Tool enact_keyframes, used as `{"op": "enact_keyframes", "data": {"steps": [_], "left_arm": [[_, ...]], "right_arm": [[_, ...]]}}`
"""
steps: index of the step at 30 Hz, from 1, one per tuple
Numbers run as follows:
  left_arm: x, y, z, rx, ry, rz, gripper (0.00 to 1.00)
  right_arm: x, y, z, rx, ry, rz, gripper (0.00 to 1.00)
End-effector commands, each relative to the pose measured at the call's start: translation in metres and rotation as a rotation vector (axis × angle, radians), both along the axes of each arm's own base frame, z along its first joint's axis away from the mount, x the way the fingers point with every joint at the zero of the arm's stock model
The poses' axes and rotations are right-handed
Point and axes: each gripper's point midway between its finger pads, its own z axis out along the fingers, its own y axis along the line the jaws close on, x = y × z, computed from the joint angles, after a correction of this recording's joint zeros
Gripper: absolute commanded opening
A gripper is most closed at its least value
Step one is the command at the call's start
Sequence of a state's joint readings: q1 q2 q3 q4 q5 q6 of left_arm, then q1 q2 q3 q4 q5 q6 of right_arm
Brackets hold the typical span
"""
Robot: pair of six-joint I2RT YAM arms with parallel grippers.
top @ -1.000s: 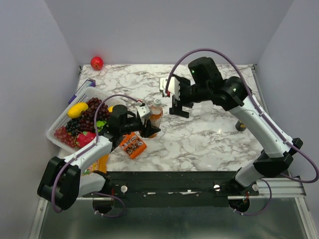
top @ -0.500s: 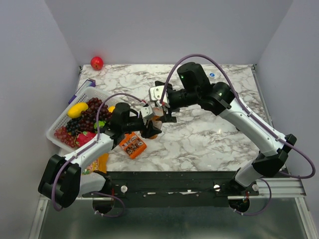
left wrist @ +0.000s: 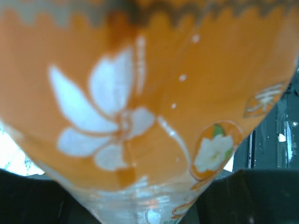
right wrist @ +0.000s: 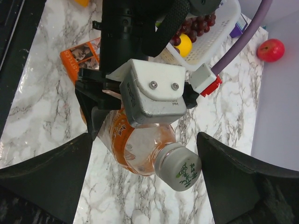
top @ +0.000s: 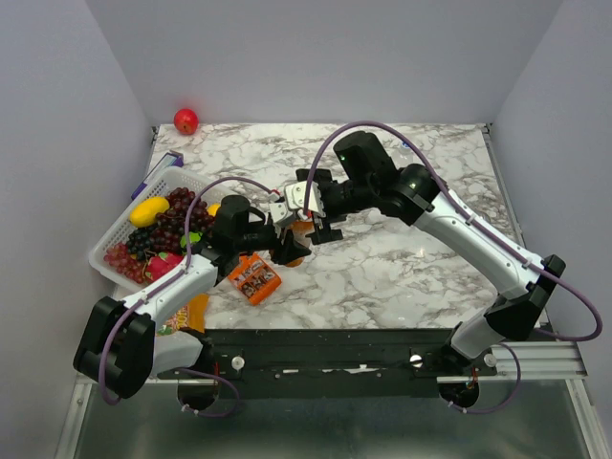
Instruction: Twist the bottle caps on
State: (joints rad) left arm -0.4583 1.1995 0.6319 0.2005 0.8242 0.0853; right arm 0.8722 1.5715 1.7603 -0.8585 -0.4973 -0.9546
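Note:
The orange bottle (top: 299, 231) stands a little left of the table's middle, and my left gripper (top: 284, 249) is shut on its body. Its orange flowered label (left wrist: 140, 102) fills the left wrist view. In the right wrist view the bottle (right wrist: 135, 149) carries a whitish cap (right wrist: 178, 166) with green print on its neck. My right gripper (right wrist: 144, 137) hangs over the bottle top, open, with a finger on each side of the cap and a clear gap only to the left one. In the top view the right gripper (top: 320, 223) covers the bottle top. The clear bottles and blue caps are hidden.
A white basket (top: 122, 226) of grapes and other fruit stands at the left edge. An orange packet (top: 254, 277) lies in front of the bottle. A red apple (top: 185, 120) sits at the back left corner. The left wrist camera block (right wrist: 152, 95) overlaps the bottle's shoulder.
My right arm has swung left and down from the table's middle to just over the orange bottle. The left gripper has held the bottle still.

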Motion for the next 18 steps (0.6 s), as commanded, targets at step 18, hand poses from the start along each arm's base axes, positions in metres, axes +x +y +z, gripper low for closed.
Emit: {"op": "enact_keyframes", "data": {"steps": [18], "left_arm": [[0.030,0.009,0.028,-0.151,0.046,0.131,0.00]], "right_arm": [[-0.010,-0.063,-0.061,-0.224,0.025,-0.161,1.00]]}}
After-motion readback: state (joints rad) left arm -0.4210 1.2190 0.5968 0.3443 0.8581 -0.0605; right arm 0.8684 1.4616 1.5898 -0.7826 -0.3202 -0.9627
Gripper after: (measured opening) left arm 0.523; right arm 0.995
